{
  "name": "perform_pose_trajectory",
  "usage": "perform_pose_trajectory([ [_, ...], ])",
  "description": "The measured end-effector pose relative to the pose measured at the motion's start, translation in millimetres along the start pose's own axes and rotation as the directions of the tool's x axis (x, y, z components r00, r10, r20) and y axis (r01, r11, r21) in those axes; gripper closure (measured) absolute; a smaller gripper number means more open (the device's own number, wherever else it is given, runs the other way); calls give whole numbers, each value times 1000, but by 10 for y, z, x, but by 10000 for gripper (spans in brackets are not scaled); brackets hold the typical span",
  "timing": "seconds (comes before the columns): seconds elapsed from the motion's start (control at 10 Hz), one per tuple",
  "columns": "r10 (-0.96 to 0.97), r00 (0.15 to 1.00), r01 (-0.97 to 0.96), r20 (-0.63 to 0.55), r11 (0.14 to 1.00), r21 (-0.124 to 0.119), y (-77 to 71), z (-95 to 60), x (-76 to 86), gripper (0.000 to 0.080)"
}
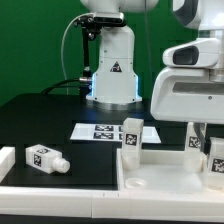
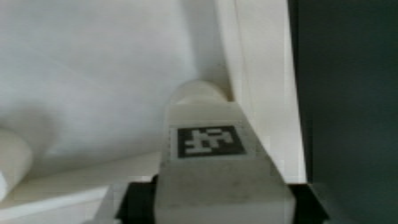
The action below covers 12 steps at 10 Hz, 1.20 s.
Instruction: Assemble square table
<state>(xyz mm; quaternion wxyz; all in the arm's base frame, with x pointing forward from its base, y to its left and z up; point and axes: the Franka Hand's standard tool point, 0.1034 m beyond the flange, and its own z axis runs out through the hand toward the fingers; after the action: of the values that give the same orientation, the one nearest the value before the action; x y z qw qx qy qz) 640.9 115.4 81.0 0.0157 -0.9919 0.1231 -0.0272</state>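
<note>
Square table top (image 1: 165,182) lies at the surface's (image 1: 40,115) near edge, an upright leg (image 1: 132,135) at its corner. The claw (image 2: 217,200) grips a tagged leg (image 2: 210,130) just beside the rim. Open room lies toward the exterior view's left.

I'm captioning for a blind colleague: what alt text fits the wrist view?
A white table leg bearing a black-and-white tag sits within the end effector, close to the raised rim of the white tabletop; a black table lies beyond.

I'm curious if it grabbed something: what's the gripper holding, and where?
The gripper straddles a table leg near its tag; firm hold cannot be told.
</note>
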Motion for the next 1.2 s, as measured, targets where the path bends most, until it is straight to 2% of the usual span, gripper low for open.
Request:
perform_pose_trajectory([
  [0.2, 158, 987, -158, -2, 987, -2, 6, 8, 1, 512],
  [0.4, 408, 913, -408, -11, 913, -3, 13, 17, -2, 512],
  [0.5, 571, 821, -572, 20, 820, 15, 30, 19, 3, 512],
  [0.6, 718, 694, -720, 60, 694, 28, 42, 22, 11, 512],
  [0.7, 823, 561, -827, 84, 561, 25, 45, 27, 12, 512],
  [0.8, 876, 472, -881, 93, 473, 19, 53, 28, 17, 512],
  [0.9, 901, 423, -906, 94, 424, 13, 48, 30, 14, 512],
  [1.0, 903, 420, -907, 94, 420, 13, 48, 31, 13, 430],
  [1.1, 893, 441, -897, 93, 442, 15, 48, 32, 13, 430],
  [1.2, 848, 522, -852, 88, 523, 19, 60, 53, 7, 292],
])
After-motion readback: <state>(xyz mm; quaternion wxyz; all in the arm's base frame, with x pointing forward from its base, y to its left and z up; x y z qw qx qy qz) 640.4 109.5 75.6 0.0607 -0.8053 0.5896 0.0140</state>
